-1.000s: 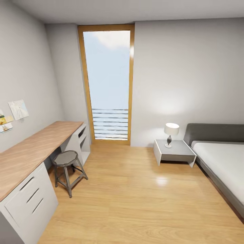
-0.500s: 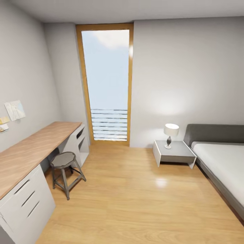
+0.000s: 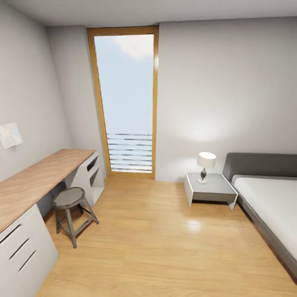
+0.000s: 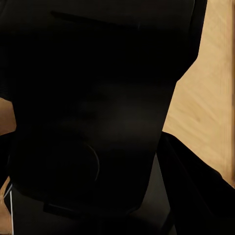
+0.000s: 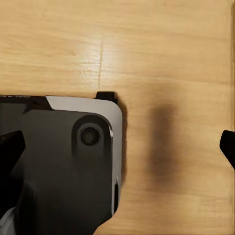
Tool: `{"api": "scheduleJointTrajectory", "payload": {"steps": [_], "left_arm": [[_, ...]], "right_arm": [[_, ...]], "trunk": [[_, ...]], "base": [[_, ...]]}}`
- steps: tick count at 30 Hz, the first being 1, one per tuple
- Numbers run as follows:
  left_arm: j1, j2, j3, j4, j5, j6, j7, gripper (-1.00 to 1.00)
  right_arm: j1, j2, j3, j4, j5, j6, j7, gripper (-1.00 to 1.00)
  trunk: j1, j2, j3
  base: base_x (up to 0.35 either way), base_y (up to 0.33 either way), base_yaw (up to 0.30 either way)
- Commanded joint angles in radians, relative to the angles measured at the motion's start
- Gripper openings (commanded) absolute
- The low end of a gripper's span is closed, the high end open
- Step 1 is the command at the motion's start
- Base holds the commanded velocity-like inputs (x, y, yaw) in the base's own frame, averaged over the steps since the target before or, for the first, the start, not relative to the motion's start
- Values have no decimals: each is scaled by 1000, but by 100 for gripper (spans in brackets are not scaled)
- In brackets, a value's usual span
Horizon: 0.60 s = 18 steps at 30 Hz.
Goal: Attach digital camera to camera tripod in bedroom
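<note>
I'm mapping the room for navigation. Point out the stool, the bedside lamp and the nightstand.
stool (image 3: 68,197): head view, on its round seat.
bedside lamp (image 3: 206,159): head view, on its white shade.
nightstand (image 3: 214,186): head view, on its grey top.
</note>
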Motion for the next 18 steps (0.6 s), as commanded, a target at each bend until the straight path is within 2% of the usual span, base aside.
{"api": "scheduleJointTrajectory", "payload": {"steps": [1, 6, 11, 18], "left_arm": [[0, 0, -8, 1, 10, -2, -4, -100], [0, 0, -8, 1, 10, -3, -3, -100], [0, 0, -8, 1, 11, -4, -2, -100], [0, 4, -7, 1, 12, -4, -1, -100]], "right_arm": [[-1, 0, -9, 3, 10, -3, 2, 100], [-1, 0, -9, 3, 10, -3, 1, 100], [-1, 0, -9, 3, 10, -3, 1, 100], [-1, 0, -9, 3, 10, -3, 1, 100]], "trunk": [[0, -1, 0], [0, -1, 0], [0, -1, 0], [0, -1, 0]], "base": [[26, -281, 175], [-8, -284, 220], [-137, -258, 260], [-78, -86, 271]]}}
